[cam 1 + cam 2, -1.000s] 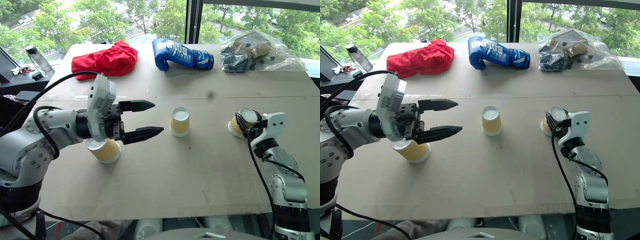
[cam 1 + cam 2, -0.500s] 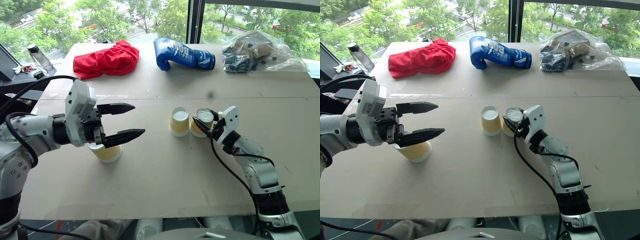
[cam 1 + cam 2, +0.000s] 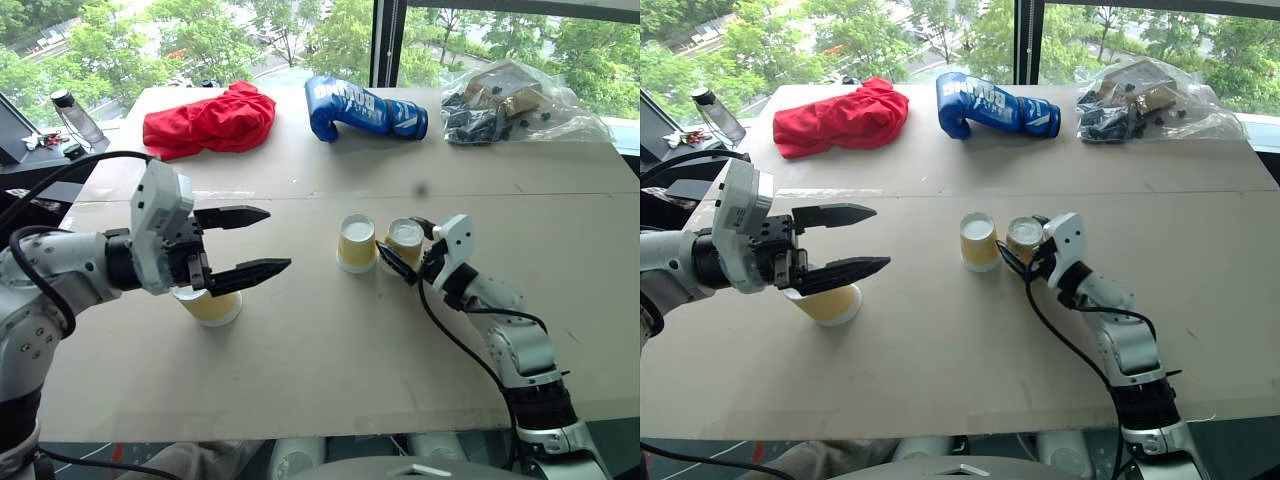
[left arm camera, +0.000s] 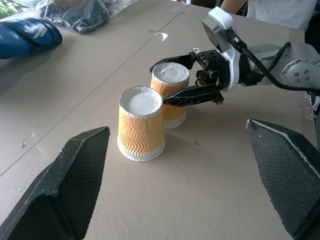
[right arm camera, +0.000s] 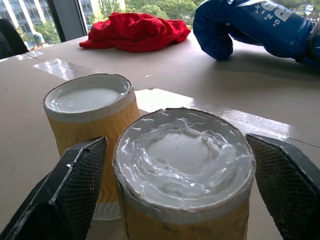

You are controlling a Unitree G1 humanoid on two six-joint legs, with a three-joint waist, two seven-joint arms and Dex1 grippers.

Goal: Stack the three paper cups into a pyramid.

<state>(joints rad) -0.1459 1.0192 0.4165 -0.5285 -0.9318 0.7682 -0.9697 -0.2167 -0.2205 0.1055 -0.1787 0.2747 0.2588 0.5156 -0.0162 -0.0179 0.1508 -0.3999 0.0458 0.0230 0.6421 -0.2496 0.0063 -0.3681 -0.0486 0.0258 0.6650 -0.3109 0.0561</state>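
Three paper cups stand upside down on the table (image 3: 330, 350), yellow-tan ribbed with white bases up. The middle cup (image 3: 357, 243) and the right cup (image 3: 404, 243) stand side by side, nearly touching. My right gripper (image 3: 1023, 240) is open, with one finger on each side of the right cup (image 5: 182, 170) and small gaps showing. The left cup (image 3: 208, 303) stands apart, partly hidden under my left gripper (image 3: 278, 238). That gripper hovers open and empty above the table, pointing toward the pair (image 4: 141, 122).
At the table's far side lie a red cloth (image 3: 210, 118), a blue boxing glove (image 3: 362, 108) and a clear plastic bag of dark parts (image 3: 515, 100). A bottle (image 3: 75, 118) stands off the far left corner. Bare table lies in front of the cups.
My right gripper carried its cup leftward to beside the middle cup, then opened around it. My left gripper drew back a little to the left and stayed open.
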